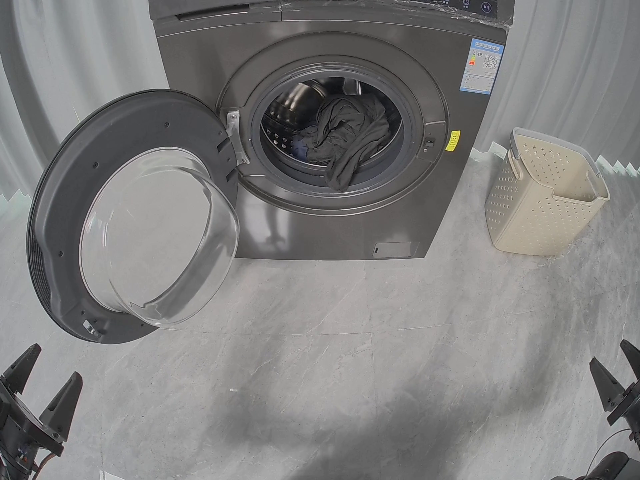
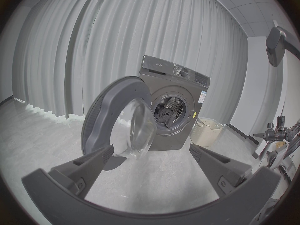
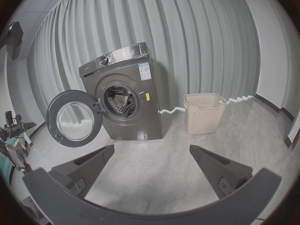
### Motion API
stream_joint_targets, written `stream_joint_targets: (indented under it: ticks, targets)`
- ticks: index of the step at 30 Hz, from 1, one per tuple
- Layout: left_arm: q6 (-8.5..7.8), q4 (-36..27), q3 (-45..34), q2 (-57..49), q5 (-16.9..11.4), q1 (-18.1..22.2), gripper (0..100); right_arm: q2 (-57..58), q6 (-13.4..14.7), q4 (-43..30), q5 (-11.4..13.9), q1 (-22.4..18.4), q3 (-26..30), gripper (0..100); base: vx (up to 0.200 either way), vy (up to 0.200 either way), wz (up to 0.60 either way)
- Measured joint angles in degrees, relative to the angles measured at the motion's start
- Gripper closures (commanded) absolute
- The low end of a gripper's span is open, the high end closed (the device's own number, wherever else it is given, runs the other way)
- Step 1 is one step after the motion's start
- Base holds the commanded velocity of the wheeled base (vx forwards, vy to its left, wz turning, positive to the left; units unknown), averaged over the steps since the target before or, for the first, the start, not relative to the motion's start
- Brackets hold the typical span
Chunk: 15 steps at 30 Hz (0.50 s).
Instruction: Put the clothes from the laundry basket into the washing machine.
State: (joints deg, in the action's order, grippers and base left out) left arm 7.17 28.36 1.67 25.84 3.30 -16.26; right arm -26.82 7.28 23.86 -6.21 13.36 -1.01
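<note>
The grey washing machine (image 1: 320, 55) stands ahead with its round door (image 1: 133, 221) swung wide to the left. Dark clothes (image 1: 347, 135) lie in the drum, one end hanging over the lip of the opening. The beige perforated laundry basket (image 1: 543, 195) stands on the floor right of the machine, and no clothes are visible in it. My left gripper (image 1: 41, 381) is open at the lower left, well back from the machine. My right gripper (image 1: 617, 368) is open at the lower right. In the wrist views the machine (image 2: 172, 103) (image 3: 125, 91), clothes (image 2: 165, 115) (image 3: 130, 107) and basket (image 2: 205, 131) (image 3: 204, 111) appear beyond the open grippers (image 2: 151, 152) (image 3: 151, 152).
Grey marbled floor (image 1: 333, 368) stretches between me and the machine. Pale curtains (image 1: 573, 55) hang behind the machine and the basket. The open door juts out low over the floor on the left.
</note>
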Motion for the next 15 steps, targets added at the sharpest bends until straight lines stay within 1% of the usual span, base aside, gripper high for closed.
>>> stream_joint_targets:
  ticks: [2, 7, 11, 13, 15]
  targets:
    - [0.05, 0.0, 0.4, -0.3, -0.2, 0.2, 0, 0.1, 0.0, 0.0, 0.0, 0.0, 0.0, 0, 0.000, 0.200, 0.00]
    - [0.29, 0.3, 1.1, -0.7, -0.7, 0.5, 0, 0.3, 0.0, 0.0, 0.1, 0.0, 0.0, 0, 0.000, 0.000, 0.00]
    - [1.74, -0.5, 2.4, -0.7, -1.8, 0.5, 0, 0.2, 0.0, 0.0, 0.1, 0.0, 0.0, 0, 0.000, 0.000, 0.00]
    - [2.07, -1.7, 3.0, -0.6, -1.8, 0.5, 0, 0.1, 0.0, 0.0, 0.1, 0.0, 0.0, 0, 0.200, 0.000, 0.00]
    - [2.07, -3.1, 3.4, -0.5, -1.9, 0.8, 0, 0.1, 0.0, 0.0, 0.1, 0.0, 0.0, 0, 0.200, 0.000, 0.00]
